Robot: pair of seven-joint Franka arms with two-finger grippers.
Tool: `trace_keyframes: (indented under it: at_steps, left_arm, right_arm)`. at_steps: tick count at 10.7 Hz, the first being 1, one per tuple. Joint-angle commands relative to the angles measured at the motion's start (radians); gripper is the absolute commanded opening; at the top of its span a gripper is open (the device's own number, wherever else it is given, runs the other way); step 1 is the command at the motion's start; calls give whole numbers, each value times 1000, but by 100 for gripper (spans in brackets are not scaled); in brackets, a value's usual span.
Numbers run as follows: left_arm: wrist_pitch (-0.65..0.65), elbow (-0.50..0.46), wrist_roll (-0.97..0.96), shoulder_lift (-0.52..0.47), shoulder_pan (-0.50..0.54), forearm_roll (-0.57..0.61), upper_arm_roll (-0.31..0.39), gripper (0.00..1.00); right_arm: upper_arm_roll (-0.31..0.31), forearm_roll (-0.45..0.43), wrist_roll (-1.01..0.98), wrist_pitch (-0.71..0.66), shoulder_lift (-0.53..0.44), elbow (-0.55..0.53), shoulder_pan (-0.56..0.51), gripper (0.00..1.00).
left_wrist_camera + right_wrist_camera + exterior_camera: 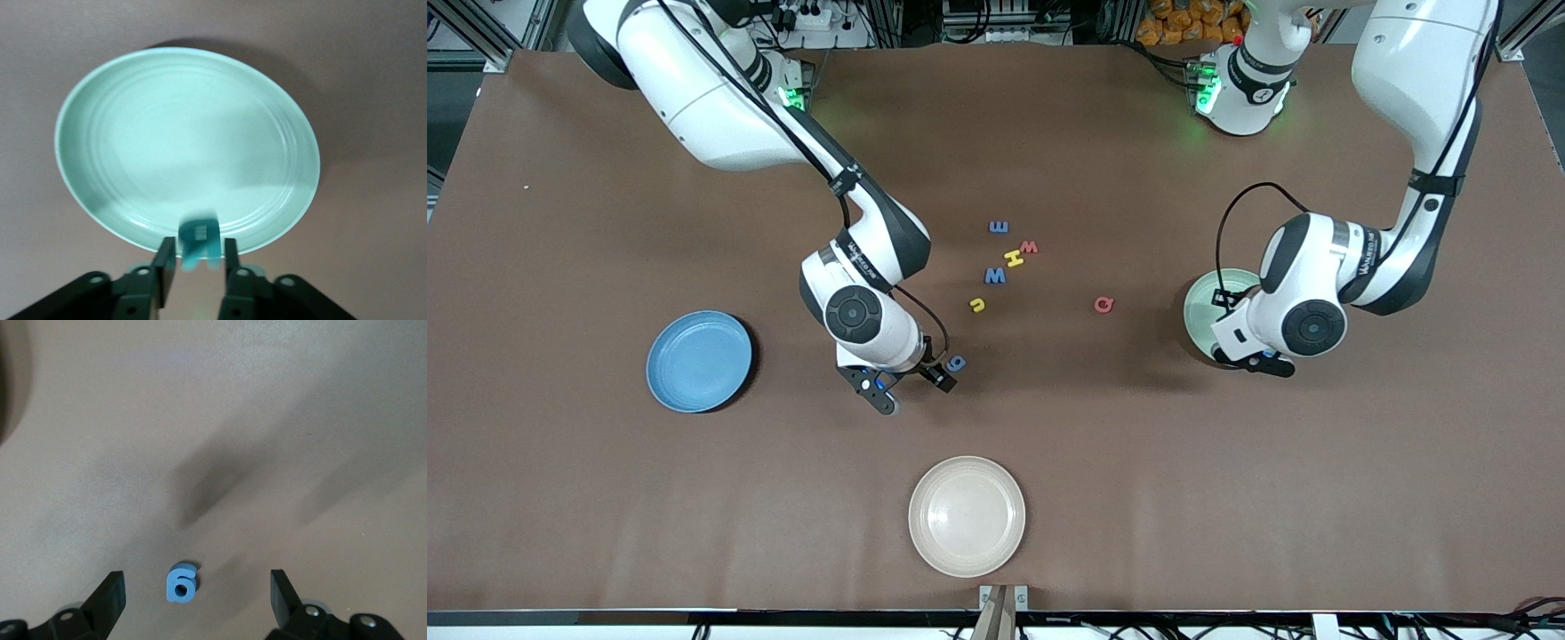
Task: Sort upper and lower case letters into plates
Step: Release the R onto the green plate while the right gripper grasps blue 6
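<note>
Desk: brown cloth over the whole top; I work it from the front camera.
Nearest plate: cream plate (967, 516) at the front edge, bare, no part of my sort.
Right tool (911, 384): spread wide, low over the desk, nothing between its fingers.
Blue g (957, 363): flat on the desk just beside that tool, toward the left arm's end; in the right wrist view it lies between the spread fingers (181, 583), nearer one than the other.
Key relation: I judge the right tool must centre on that piece before closing.
Blue plate (699, 360): toward the right arm's end, apart from the tool.
Left tool (197, 259): over the rim of the mint plate (80, 193); a teal letter (199, 241) sits between its fingers, blurred, so I cannot tell gripped or let go.
Farther letters: yellow u (977, 305), red Q (1104, 305), blue M (994, 276), yellow H (1013, 259), red W (1029, 246), blue E (1000, 227), mid-desk.
</note>
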Motion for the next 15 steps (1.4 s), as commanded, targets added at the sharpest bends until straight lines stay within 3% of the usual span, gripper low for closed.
trace_keyframes:
  at_steps: [1, 10, 15]
  left_arm:
    - [18, -3, -16, 21, 48, 11, -12, 100]
    - [78, 10, -19, 64, 40, 12, -15, 100]
    - [78, 10, -21, 64, 36, 11, -17, 100]
  right_arm:
    - [-5, -22, 47, 10, 30, 33, 14, 96]
    - [-5, -51, 110, 37, 63, 32, 59, 96]
    - [-2, -83, 223, 38, 116, 90, 91, 85]
